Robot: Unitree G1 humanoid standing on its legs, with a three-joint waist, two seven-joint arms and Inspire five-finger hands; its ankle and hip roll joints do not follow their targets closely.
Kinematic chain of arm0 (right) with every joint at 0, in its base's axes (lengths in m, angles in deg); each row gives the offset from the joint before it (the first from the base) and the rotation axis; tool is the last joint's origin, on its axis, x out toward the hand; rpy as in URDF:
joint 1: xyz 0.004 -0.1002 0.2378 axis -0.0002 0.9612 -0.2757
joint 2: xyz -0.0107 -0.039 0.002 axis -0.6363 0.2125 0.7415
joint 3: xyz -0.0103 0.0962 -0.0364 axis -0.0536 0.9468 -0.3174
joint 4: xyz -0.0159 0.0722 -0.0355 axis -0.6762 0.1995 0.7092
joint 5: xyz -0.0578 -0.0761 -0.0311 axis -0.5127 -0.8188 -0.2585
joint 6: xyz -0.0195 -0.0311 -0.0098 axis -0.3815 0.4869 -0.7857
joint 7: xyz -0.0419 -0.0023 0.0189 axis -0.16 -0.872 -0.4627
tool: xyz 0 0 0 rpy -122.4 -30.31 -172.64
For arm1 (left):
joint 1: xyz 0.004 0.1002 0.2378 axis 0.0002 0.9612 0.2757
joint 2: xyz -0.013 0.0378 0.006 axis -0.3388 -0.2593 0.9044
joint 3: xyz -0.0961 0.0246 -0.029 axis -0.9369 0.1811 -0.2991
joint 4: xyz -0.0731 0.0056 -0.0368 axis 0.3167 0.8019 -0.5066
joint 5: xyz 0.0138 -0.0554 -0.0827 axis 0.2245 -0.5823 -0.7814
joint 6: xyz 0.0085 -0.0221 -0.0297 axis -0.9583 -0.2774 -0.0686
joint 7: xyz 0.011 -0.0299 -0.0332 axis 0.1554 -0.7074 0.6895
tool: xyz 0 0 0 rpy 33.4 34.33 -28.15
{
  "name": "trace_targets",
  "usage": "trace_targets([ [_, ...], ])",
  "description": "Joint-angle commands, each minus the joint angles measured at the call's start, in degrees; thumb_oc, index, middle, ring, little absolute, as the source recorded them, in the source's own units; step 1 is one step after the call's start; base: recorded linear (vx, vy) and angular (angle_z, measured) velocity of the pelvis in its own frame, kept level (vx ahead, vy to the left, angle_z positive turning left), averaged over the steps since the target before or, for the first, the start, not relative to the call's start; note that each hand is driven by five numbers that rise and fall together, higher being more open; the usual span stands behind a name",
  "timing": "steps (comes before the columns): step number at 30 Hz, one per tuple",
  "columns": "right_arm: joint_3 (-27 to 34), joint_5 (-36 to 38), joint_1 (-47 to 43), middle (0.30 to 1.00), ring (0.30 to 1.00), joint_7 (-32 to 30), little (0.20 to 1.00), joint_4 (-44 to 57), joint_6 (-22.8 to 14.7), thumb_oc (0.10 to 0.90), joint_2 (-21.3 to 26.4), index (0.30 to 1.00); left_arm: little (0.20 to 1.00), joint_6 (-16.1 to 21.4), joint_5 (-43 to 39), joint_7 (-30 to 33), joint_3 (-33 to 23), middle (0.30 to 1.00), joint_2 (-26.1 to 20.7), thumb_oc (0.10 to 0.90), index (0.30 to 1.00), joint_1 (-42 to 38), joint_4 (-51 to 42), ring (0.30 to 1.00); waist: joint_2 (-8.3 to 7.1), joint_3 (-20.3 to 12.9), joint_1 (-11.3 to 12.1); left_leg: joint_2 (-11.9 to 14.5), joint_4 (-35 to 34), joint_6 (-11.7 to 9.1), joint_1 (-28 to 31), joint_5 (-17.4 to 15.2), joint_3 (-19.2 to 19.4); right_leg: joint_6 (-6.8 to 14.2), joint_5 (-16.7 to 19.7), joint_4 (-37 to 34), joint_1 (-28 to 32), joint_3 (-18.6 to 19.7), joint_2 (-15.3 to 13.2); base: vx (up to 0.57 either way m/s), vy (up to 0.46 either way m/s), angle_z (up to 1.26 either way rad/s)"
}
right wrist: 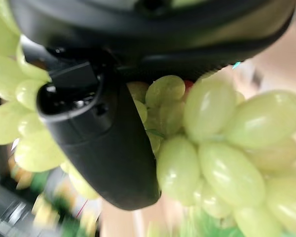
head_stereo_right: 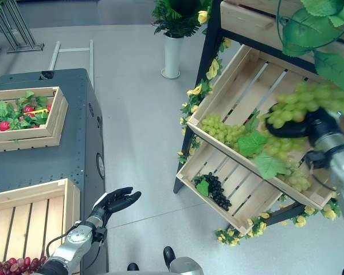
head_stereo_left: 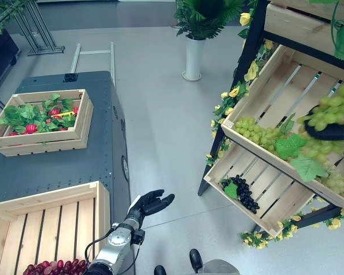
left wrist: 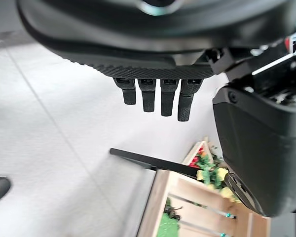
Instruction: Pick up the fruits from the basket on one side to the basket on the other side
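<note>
Green grape bunch (head_stereo_right: 309,103): gripped in right hand (head_stereo_right: 298,127) above shelf crate (head_stereo_right: 229,74); destination crate (head_stereo_left: 74,212) lies far leftward, beside open, empty left hand (head_stereo_left: 152,203).

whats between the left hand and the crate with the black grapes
Only bare grey floor, seen in both eye views. The left hand hangs open beside the dark table, and the black grapes lie in the lower shelf crate.
</note>
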Motion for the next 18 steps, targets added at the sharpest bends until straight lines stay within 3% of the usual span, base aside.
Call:
trace_targets([
  [1, 0.4, -1.8, -13.6, 0.300, 0.300, -3.6, 0.300, -6.5, -7.0, 0.400, 6.8, 0.300, 0.900, 4.6, -1.5, -1.2, 2.2, 0.900, -2.0, 0.800, 0.900, -4.4, 0.6, 0.900, -2.01, -5.6, 3.8, -0.6, 0.5, -1.6, -0.2, -6.2, -4.5, 0.8, -1.2, 0.3, 1.8, -4.0, 1.9, 0.00, 0.000, 0.00],
  [10, -12.2, -10.0, -24.5, 0.300, 0.300, -3.9, 0.300, -17.0, -5.5, 0.400, 8.5, 0.300, 0.900, 4.6, -1.6, -1.9, 2.6, 0.900, -2.4, 0.800, 0.900, -5.8, 1.4, 0.900, -2.67, -5.8, 6.1, -1.0, 0.5, -1.5, -0.7, -6.1, -6.6, 0.7, -1.3, 0.3, 1.8, -5.2, 1.5, 0.00, 0.000, 0.03],
  [18, -19.2, -20.9, -25.7, 0.300, 0.300, 0.8, 0.300, -21.1, -4.9, 0.400, 6.7, 0.300, 0.900, 3.9, -1.4, -2.1, 2.4, 0.900, -2.1, 0.800, 0.900, -6.9, 1.3, 0.900, -3.02, -5.4, 7.3, -1.2, 0.5, -1.3, -1.0, -6.0, -7.4, 0.5, -1.4, 0.3, 1.7, -6.0, 1.3, -0.02, -0.001, 0.09],
])
